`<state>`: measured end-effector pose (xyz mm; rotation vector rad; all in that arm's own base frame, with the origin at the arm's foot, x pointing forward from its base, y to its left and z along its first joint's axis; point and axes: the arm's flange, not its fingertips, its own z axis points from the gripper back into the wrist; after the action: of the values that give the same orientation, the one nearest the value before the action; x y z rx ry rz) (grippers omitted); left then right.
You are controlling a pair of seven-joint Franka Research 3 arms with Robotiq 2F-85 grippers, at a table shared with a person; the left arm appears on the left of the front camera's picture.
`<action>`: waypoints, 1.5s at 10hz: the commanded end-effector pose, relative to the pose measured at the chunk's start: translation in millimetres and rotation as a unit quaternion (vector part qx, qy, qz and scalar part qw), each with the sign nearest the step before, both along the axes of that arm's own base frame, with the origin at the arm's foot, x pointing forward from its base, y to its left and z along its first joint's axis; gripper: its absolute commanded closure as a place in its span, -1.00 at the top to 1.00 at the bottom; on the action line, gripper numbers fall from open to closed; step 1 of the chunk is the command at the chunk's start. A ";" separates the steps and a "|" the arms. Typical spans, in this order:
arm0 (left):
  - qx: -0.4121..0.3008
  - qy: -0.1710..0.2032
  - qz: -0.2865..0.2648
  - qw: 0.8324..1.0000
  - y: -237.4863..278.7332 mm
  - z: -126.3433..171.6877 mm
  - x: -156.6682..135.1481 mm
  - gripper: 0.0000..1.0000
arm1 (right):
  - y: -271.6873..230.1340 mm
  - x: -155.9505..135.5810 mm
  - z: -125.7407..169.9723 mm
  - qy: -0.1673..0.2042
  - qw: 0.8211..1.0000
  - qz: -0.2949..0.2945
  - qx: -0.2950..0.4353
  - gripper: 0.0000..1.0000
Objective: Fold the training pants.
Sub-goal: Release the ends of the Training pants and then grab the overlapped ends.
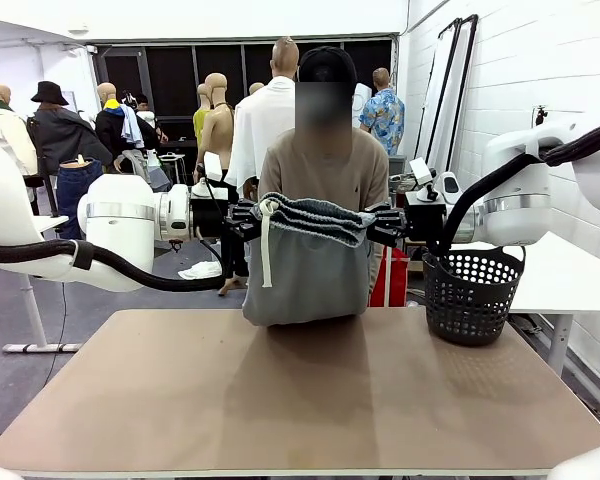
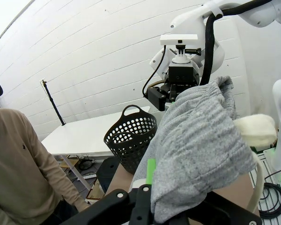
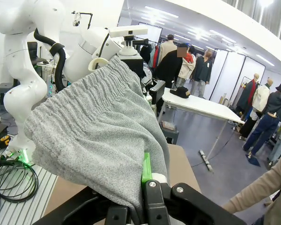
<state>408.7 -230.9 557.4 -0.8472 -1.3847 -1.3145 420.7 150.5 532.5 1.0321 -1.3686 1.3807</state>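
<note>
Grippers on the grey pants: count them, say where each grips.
2. The left gripper holds the pants by the waistband's left end, the right gripper by its right end.

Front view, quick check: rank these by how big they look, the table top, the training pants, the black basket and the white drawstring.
1. table top, though it runs nearest the camera, which flatters it
2. training pants, hanging over the far edge
3. black basket
4. white drawstring, a thin strip on the pants
</note>
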 end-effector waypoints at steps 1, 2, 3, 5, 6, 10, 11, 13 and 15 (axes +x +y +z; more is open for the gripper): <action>-0.001 -0.002 -0.006 1.000 -0.6 1.0 -2.0 -1.00 | -0.1 -0.5 1.6 -0.002 1.000 0.000 0.001 -1.00; -0.001 -0.002 -0.006 1.000 -0.6 1.0 -2.0 -1.00 | -0.1 -0.5 1.6 -0.002 1.000 0.000 0.001 -1.00; -0.001 -0.002 -0.006 1.000 -0.6 1.0 -2.0 -1.00 | -0.1 -0.5 1.6 -0.002 1.000 0.000 0.001 -1.00; -0.001 -0.002 -0.006 1.000 -0.6 1.0 -2.0 -1.00 | -0.1 -0.5 1.6 -0.002 1.000 0.000 0.001 -1.00; -0.001 -0.002 -0.006 1.000 -0.6 1.0 -2.0 -1.00 | -0.1 -0.5 1.6 -0.002 1.000 0.000 0.001 -1.00; -0.001 -0.002 -0.006 1.000 -0.6 1.0 -2.0 -1.00 | -0.1 -0.5 1.6 -0.002 1.000 0.000 0.001 -1.00; -0.001 -0.002 -0.006 1.000 -0.6 1.0 -2.0 -1.00 | -0.1 -0.5 1.6 -0.002 1.000 0.000 0.001 -1.00; -0.001 -0.002 -0.006 1.000 -0.6 1.0 -2.0 -1.00 | -0.1 -0.5 1.6 -0.002 1.000 0.000 0.001 -1.00; -0.001 -0.002 -0.006 1.000 -0.6 1.0 -2.0 -1.00 | -0.1 -0.5 1.6 -0.002 1.000 0.000 0.001 -1.00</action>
<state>408.6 -230.8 557.3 -0.8472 -1.3845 -1.3146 420.7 150.4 532.5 1.0320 -1.3686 1.3806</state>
